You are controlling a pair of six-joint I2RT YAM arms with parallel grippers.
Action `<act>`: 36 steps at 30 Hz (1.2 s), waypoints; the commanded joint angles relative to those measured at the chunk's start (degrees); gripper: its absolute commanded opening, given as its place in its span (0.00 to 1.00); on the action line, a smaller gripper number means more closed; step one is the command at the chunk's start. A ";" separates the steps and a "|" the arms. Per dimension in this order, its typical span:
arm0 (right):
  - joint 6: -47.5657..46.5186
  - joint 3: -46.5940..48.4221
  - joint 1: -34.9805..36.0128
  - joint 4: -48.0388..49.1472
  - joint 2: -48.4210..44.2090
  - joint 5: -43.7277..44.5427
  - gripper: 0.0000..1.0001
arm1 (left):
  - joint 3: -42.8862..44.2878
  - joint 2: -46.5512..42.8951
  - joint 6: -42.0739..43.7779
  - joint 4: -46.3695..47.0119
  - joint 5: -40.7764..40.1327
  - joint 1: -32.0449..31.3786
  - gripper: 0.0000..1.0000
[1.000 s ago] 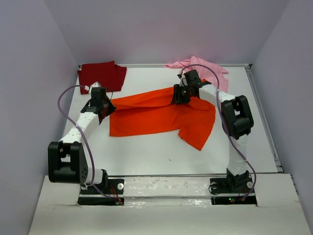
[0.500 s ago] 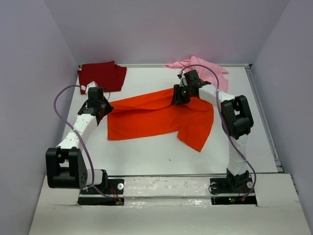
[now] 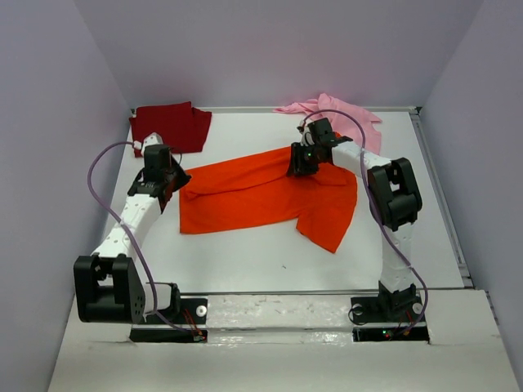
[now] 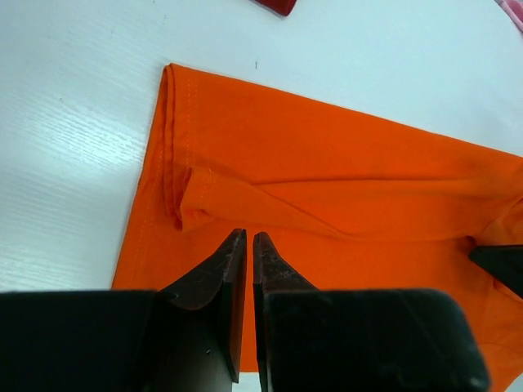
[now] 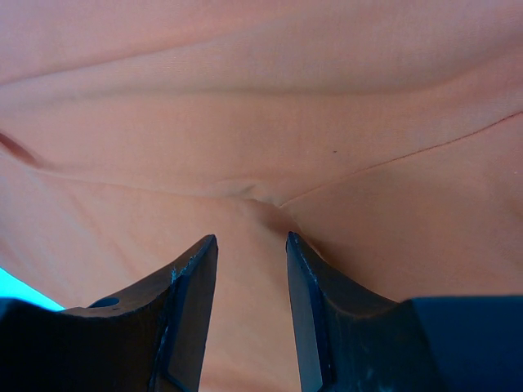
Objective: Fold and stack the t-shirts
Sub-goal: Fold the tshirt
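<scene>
The orange t-shirt lies spread across the middle of the table, with one flap hanging toward the front right. Its left hem and a folded sleeve show in the left wrist view. My left gripper hovers at that left edge, its jaws a thin slit apart with nothing between them. My right gripper sits on the shirt, in from its far edge. Its jaws are parted and tips down on the cloth, which puckers just ahead of them. The dark red t-shirt lies folded at the back left. The pink t-shirt is crumpled at the back right.
White table with bare room in front of the orange shirt. Grey walls close in the left, back and right sides. A raised rail runs along the right edge. Purple cables loop off both arms.
My left gripper has parted its jaws a little and let go of the orange shirt's left edge after drawing it slightly left. That arm has risen a little. The right gripper has stayed put.
</scene>
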 commanded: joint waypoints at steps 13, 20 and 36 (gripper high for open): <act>-0.21 1.05 -0.36 2.02 -0.90 -1.46 0.45 | 3.64 20.49 -4.90 12.44 -0.81 -0.01 0.40; -0.39 1.22 -0.36 2.02 -0.29 -1.29 0.45 | 6.01 18.65 -2.62 11.13 -4.50 -0.97 0.52; -0.48 0.96 -0.36 2.02 -0.11 -0.23 0.45 | 13.39 25.76 2.40 0.77 -16.01 -3.08 0.56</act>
